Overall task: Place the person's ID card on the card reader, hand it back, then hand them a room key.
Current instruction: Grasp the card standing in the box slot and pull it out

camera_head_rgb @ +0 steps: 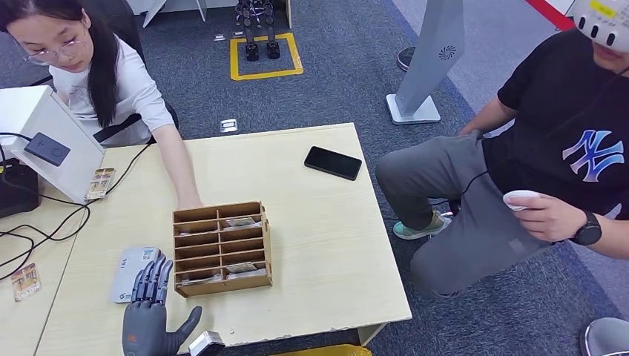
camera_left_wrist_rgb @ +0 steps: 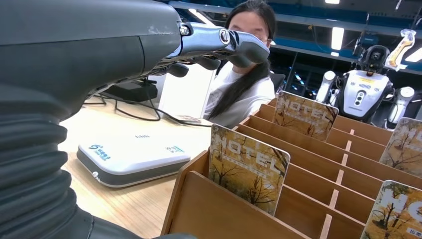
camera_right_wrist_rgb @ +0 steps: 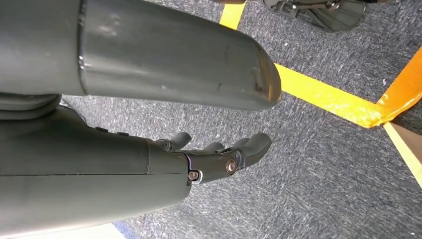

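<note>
**Left hand poised by the reader and key rack, no ID card in its grasp**

The pale wooden table (camera_head_rgb: pixel 311 222) carries everything the task needs. A person in a white shirt (camera_head_rgb: pixel 141 89) sits across it, one arm stretched to the far edge of the wooden key rack (camera_head_rgb: pixel 222 248). The rack's slots run crosswise to the robot, and hotel key cards (camera_left_wrist_rgb: pixel 248 168) stand upright in several of them. Just beside the rack, on the robot's left, lies the flat white-and-grey card reader (camera_head_rgb: pixel 132 273), its long axis pointing away from the robot.

The left hand (camera_head_rgb: pixel 152 311) hovers at the near end of the reader, fingers spread forward and holding nothing; its fingertips overlap the reader's near corner, and the rack sits just to its right. The right hand (camera_right_wrist_rgb: pixel 219 157) hangs toward the carpet, fingers loosely curled around nothing. The left is plainly the nearer hand. I cannot tell which loose card, if any, is the ID.
</note>
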